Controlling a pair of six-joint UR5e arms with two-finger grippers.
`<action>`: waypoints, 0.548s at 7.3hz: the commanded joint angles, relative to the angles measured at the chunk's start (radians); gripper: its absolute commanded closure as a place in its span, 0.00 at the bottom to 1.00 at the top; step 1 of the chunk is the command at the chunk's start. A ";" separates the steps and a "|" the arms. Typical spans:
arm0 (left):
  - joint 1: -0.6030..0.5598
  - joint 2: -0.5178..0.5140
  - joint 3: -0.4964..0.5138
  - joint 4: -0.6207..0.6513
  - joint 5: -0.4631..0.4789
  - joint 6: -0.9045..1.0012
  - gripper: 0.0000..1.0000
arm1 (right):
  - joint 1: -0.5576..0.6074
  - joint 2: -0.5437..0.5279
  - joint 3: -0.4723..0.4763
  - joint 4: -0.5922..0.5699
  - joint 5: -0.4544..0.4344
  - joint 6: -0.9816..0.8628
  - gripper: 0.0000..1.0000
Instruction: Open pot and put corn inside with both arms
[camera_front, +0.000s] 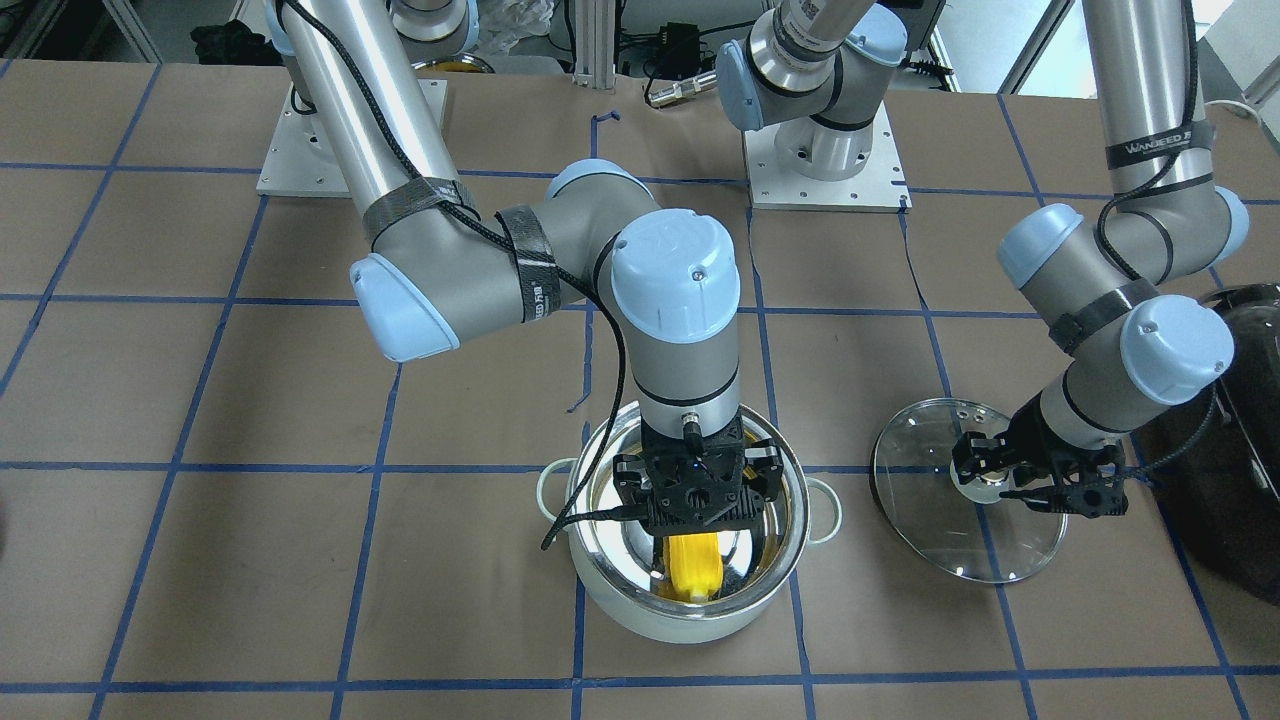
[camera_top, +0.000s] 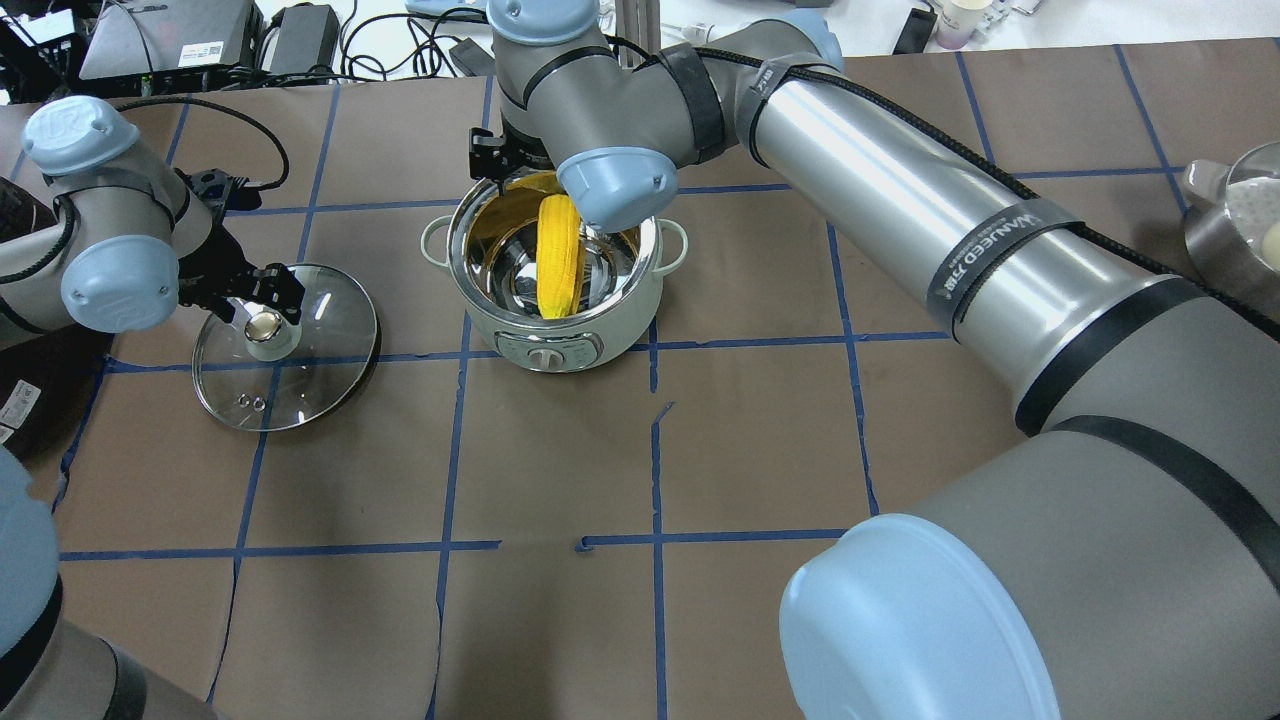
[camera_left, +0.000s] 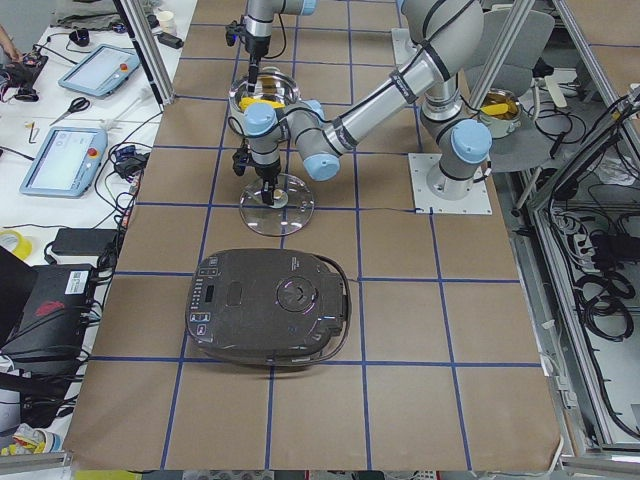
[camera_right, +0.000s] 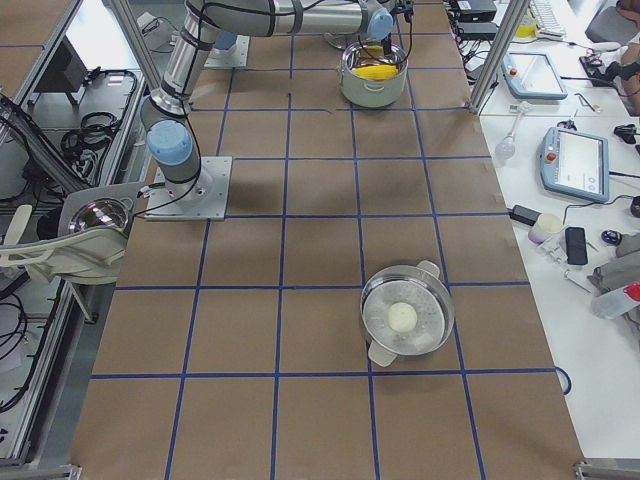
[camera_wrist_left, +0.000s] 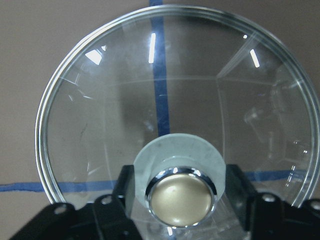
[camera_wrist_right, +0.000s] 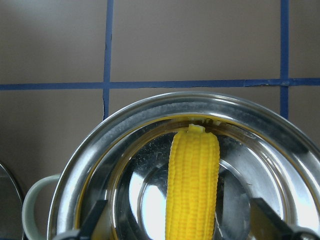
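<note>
The pale pot (camera_front: 690, 612) stands open at the table's middle; it also shows in the overhead view (camera_top: 540, 345). The yellow corn (camera_front: 693, 570) leans inside it, tip against the far rim (camera_top: 558, 255) (camera_wrist_right: 192, 180). My right gripper (camera_front: 695, 525) hangs just above the pot's mouth. In the right wrist view its fingers (camera_wrist_right: 95, 217) stand wide on either side of the corn, apart from it. The glass lid (camera_front: 930, 500) (camera_top: 310, 380) lies on the table beside the pot. My left gripper (camera_front: 990, 478) is open at the lid's knob (camera_wrist_left: 180, 200), with the pads on either side of its collar.
A large black glossy appliance (camera_front: 1240, 500) sits just beyond the lid on the table. A steel pot holding a white ball (camera_right: 405, 318) stands far off on the robot's right. The arm base plates (camera_front: 820, 180) are at the robot's side.
</note>
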 joint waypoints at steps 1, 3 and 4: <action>-0.007 0.042 0.054 -0.087 -0.001 0.007 0.00 | -0.018 -0.036 0.008 0.010 -0.017 -0.014 0.00; -0.028 0.135 0.191 -0.384 -0.022 -0.007 0.00 | -0.100 -0.131 0.009 0.187 -0.062 -0.049 0.00; -0.063 0.189 0.230 -0.431 -0.063 -0.016 0.00 | -0.160 -0.172 0.015 0.288 -0.056 -0.048 0.00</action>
